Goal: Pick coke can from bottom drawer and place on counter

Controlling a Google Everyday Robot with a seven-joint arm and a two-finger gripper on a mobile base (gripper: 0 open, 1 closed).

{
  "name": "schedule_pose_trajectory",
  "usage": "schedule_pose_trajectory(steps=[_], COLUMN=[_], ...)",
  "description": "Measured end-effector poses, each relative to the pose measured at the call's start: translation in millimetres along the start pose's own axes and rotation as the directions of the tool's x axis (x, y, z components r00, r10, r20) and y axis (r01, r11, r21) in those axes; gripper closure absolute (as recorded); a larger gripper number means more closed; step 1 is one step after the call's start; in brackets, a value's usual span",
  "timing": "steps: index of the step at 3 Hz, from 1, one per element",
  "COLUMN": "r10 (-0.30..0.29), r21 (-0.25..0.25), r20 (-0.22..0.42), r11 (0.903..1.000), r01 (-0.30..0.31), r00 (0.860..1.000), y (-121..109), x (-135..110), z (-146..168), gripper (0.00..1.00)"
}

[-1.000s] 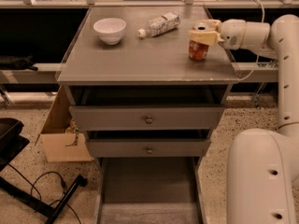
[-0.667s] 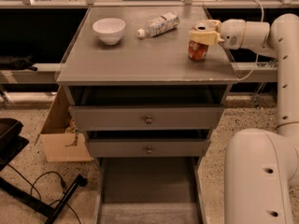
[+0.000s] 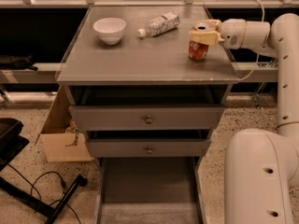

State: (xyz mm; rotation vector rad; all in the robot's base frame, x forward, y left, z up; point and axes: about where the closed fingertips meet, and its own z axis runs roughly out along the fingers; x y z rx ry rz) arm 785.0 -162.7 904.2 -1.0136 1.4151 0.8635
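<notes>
The coke can (image 3: 198, 50) is a small red can with a silver top. It stands upright on the counter (image 3: 140, 59) near the right edge. My gripper (image 3: 203, 32) is around the can's upper part, reaching in from the right, with its fingers opening. The bottom drawer (image 3: 148, 188) is pulled out below the two knobbed drawers, and its grey floor shows nothing in it.
A white bowl (image 3: 110, 30) stands at the counter's back left. A white-labelled plastic bottle (image 3: 159, 24) lies on its side at the back middle. A cardboard box (image 3: 58, 134) and black cables (image 3: 46, 190) are on the floor at the left. My white base (image 3: 261, 176) is at the lower right.
</notes>
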Motion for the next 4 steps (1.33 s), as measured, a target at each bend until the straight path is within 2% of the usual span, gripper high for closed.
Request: schedule_pose_trajectory(steps=[1,2,3,4], r10=[-0.048,-0.149,-0.241,-0.282], r21=[-0.018,-0.043,-0.039,-0.003], r20=[0.016,0.002,-0.007,-0.011], r11=[0.9987,0.9878,0.97,0.9595], r01=[0.048,0.149,0.24,0.282], r00=[0.999,0.989,0.971,0.959], y=[6.7,27.8,51.5,59.2], x=[-18.3,-66.9,-125.2,-153.3], z=[4.4,-1.0,-21.9,-45.9], gripper=[0.14,0.0,0.0,0.0])
